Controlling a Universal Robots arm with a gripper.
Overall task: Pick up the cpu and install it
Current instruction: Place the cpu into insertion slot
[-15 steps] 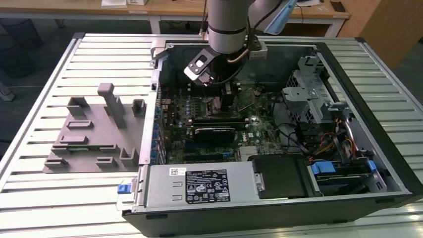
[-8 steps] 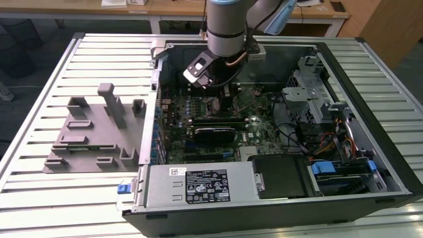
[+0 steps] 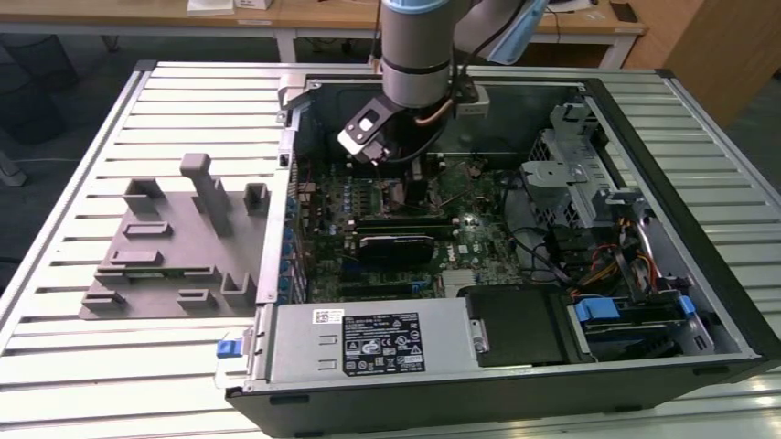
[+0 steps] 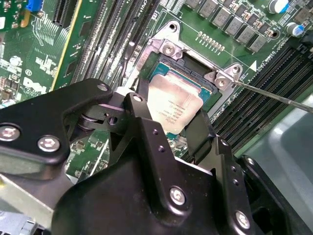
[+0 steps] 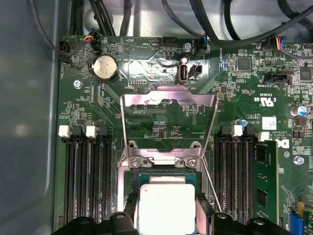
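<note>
The fingers (image 4: 146, 128) are closed on the cpu (image 4: 173, 100), one against each of two opposite edges; the cpu sits directly over the socket (image 4: 168, 49), low within its metal frame; whether it has bottomed on the contacts or hangs just above them I cannot tell. The load plate (image 5: 166, 94) stands swung up from one edge of the socket, and the thin lever (image 4: 274, 94) juts out just beside the socket, so nothing covers the opening.

The risks, as I judge them: in the second wrist view the cpu looks slightly tilted against the socket frame, and a corner going down first could ride on the frame or bend contacts; any twist between cpu and socket would keep the keyed edges from matching; downward pressure while it is misaligned would be the cause of damage; the fingers reach down near the socket frame and could catch it, dragging the cpu sideways.

The arm (image 3: 415, 46) comes down steeply into the computer case (image 3: 720, 274) on the counter (image 3: 73, 366); its wrist stands roughly above the socket; the gripper (image 5: 166, 220) points down at the socket, straddling the cpu.
</note>
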